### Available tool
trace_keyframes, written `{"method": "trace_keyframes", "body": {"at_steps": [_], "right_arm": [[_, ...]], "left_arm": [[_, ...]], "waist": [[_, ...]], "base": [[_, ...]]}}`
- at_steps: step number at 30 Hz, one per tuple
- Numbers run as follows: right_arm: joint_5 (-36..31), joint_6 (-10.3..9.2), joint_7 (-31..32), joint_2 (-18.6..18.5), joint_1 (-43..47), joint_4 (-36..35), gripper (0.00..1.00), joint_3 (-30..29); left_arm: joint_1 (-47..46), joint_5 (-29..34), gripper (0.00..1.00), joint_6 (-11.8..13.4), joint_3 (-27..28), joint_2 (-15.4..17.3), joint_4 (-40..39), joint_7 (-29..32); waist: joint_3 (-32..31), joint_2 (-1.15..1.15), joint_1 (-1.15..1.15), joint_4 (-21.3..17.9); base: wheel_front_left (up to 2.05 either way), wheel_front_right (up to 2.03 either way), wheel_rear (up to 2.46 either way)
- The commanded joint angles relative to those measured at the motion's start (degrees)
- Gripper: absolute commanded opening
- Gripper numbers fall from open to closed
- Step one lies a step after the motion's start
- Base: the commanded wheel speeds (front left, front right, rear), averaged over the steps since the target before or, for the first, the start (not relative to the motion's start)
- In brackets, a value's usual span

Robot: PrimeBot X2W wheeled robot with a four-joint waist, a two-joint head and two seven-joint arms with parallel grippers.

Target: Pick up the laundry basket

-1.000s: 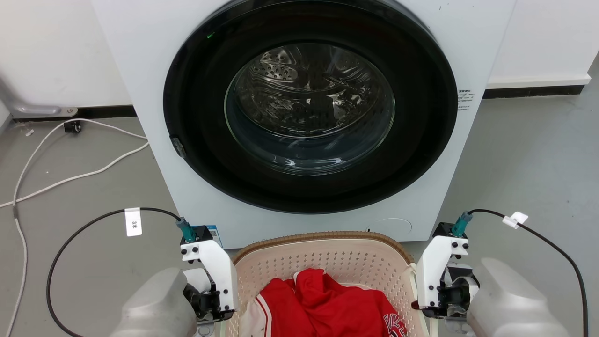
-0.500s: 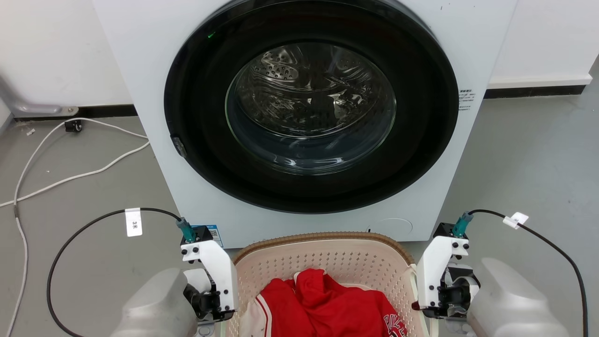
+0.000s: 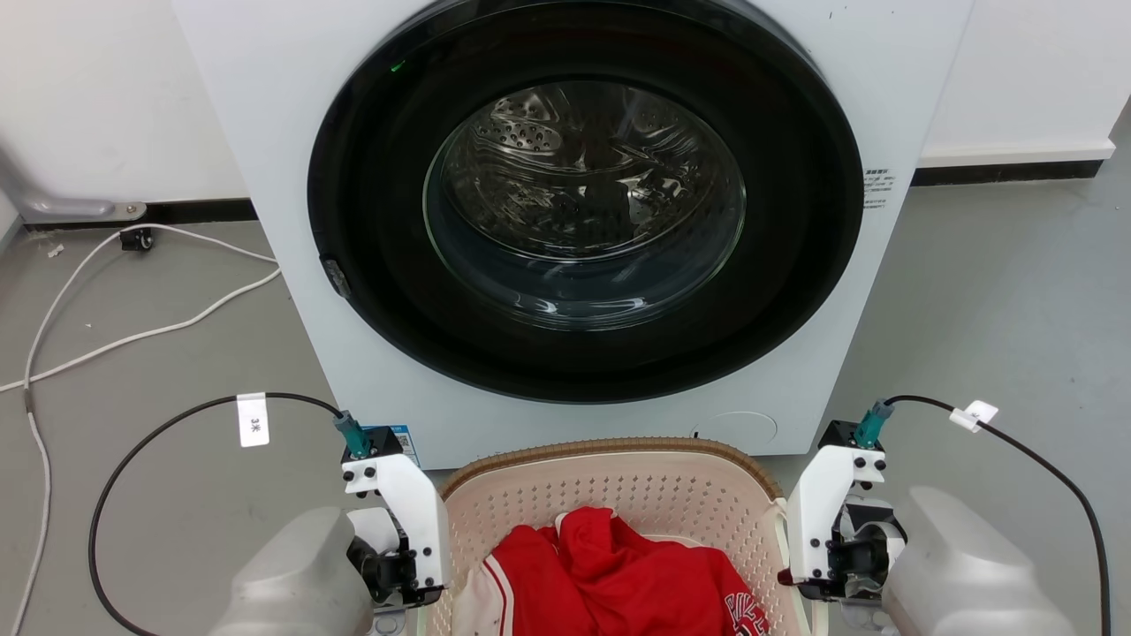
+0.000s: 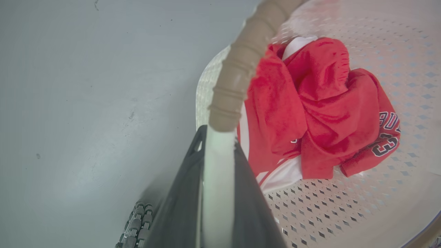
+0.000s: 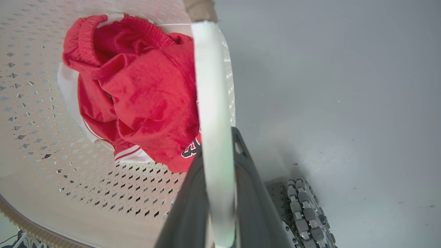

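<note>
Cream-white perforated plastic laundry basket [image 3: 610,448] w/ brown woven-look rim sits right in front of the big white front-load washer [image 3: 265,132], btw. both arms. A crumpled red-and-white jersey [image 3: 610,565] lies inside. Left gripper [image 4: 219,136] is clenched on the white loop handle [image 4: 217,189] at its side. Right gripper [image 5: 217,141] likewise pinches the opposite white handle [image 5: 210,69]. Can't tell if the base is off the grey floor [image 3: 990,309].

Risks, as I judge them:
- Handles look like thin, smooth strips, so they could slide thru the fingers if grip is light.
- Uneven lift btw. arms would tilt the basket, and the jersey could slump to one side or spill.
- Arms drifting apart could twist a handle free.
- Rim is near the washer front, so a fwd swing may knock it.
- The black cable [image 3: 292,396] by the left wrist could snag.
</note>
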Motion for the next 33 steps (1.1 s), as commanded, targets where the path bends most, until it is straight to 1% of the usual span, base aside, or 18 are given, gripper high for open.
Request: {"method": "trace_keyframes", "body": {"at_steps": [1,33], "right_arm": [[0.72,0.29,-0.15,1.51,0.43,-0.57,0.00,-0.38],[-0.57,0.29,0.20,1.51,1.11,-0.57,0.00,-2.02]], "left_arm": [[0.36,-0.64,0.00,-0.67,-0.02,-1.61,-0.93,-0.11],[0.91,-1.90,0.00,-0.66,-1.03,-1.63,-0.79,-0.96]], "waist": [[0.00,0.00,0.00,-0.02],[-0.15,0.00,0.00,0.02]], "base": [[0.00,0.00,0.00],[0.00,0.00,0.00]]}}
